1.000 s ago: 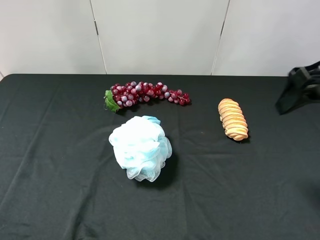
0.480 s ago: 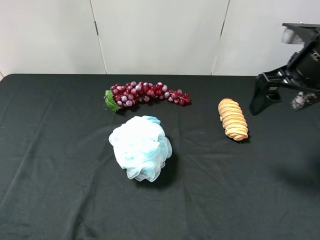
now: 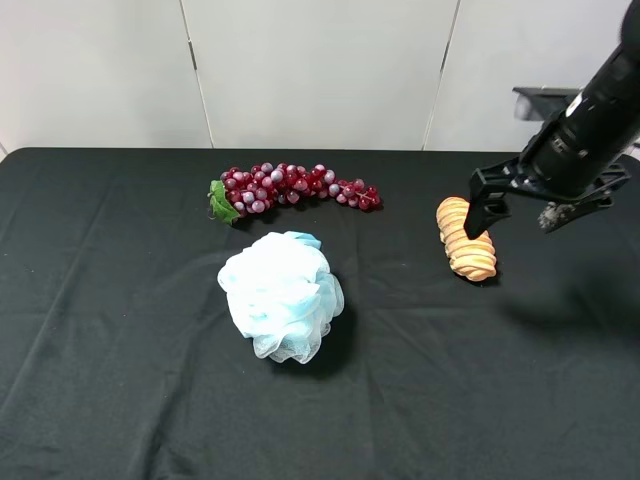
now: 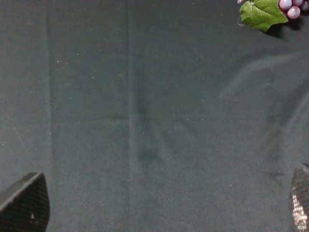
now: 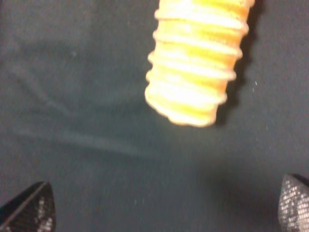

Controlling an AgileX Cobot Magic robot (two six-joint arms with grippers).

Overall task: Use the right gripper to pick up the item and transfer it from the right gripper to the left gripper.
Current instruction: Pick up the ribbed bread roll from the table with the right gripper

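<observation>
**Black fingers spread wide over a golden bread roll on a dark desk**

The two blocky black fingers (image 5: 26,209) of the right gripper (image 3: 510,222) are spread far apart and hold nothing. In the right wrist view only their textured tips show, at opposite edges, with bare cloth between them. The small oblong golden-tan bread roll (image 5: 195,63) with crosswise ridges lies just ahead of those tips, flat on the desk and clear of both. From the high camera, one finger overlaps the roll's (image 3: 470,252) far end; whether it touches cannot be told. The thick black arm rises behind towards the right.

The left gripper's (image 4: 161,203) fingers are likewise spread, with empty cloth between them.

The roll sits right of centre on the black cloth-covered desk (image 3: 120,350). A pale-blue mesh bath puff (image 3: 282,295) rests well apart to its left. A bunch of red-purple grapes (image 3: 295,187) with a green leaf (image 4: 260,13) lies behind the puff.
</observation>
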